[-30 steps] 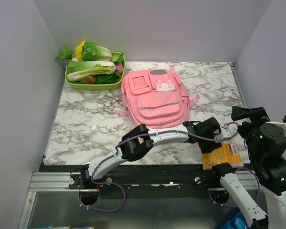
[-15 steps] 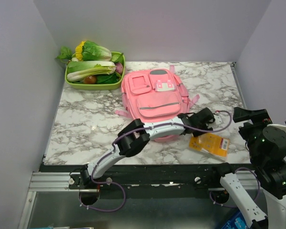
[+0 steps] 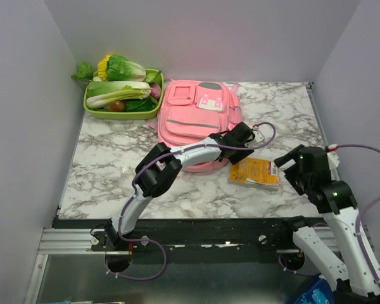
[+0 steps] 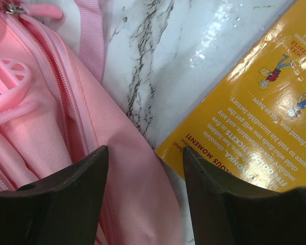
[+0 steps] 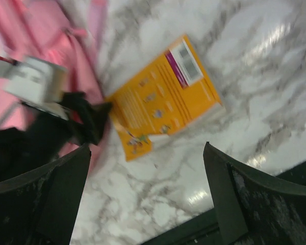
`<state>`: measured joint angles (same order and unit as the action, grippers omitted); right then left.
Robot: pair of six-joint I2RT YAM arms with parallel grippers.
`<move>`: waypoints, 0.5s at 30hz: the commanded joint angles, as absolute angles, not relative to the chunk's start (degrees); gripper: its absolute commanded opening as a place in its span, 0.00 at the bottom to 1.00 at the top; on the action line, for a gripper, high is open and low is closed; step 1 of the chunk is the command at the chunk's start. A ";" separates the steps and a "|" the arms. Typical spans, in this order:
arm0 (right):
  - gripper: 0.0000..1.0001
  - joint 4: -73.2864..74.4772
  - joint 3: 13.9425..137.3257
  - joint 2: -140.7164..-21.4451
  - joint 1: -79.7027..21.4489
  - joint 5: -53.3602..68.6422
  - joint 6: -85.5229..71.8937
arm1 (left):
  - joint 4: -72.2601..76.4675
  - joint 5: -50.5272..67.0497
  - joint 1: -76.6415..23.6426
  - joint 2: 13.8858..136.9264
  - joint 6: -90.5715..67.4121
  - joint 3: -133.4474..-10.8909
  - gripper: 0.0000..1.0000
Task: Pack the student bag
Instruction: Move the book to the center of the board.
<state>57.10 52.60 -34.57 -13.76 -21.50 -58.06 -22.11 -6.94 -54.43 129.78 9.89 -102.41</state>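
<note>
Left hand (image 4: 143, 155) — jaws apart — low over student bag (image 4: 35, 117).

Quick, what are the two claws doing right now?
Left gripper: open over the edge of the student bag, gripping nothing.
Right gripper: open, empty, above the yellow book.

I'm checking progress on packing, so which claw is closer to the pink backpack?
Left. The left claw sits at the pink backpack's near edge; the right claw hangs open past the yellow book, away from it.

Even, bright overhead light; I see glare on the marble table (image 5: 255, 46) and book (image 4: 255, 102), right wrist feed motion-blurred.
</note>
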 commanded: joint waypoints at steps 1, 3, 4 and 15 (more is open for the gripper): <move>1.00 59.33 41.35 -35.33 -13.54 -6.43 -64.50 | -30.85 -6.24 -51.15 131.23 8.88 -96.60 0.67; 1.00 57.57 37.81 -34.02 -13.54 -2.65 -67.40 | -30.94 -4.75 -51.15 130.61 8.53 -96.24 0.67; 1.00 57.31 35.18 -33.58 -13.54 -1.94 -68.72 | -31.02 -4.40 -51.07 130.00 8.26 -95.46 0.67; 1.00 42.56 23.48 -35.59 -13.53 -1.41 -77.17 | -29.79 2.98 -51.15 124.28 6.07 -86.49 0.65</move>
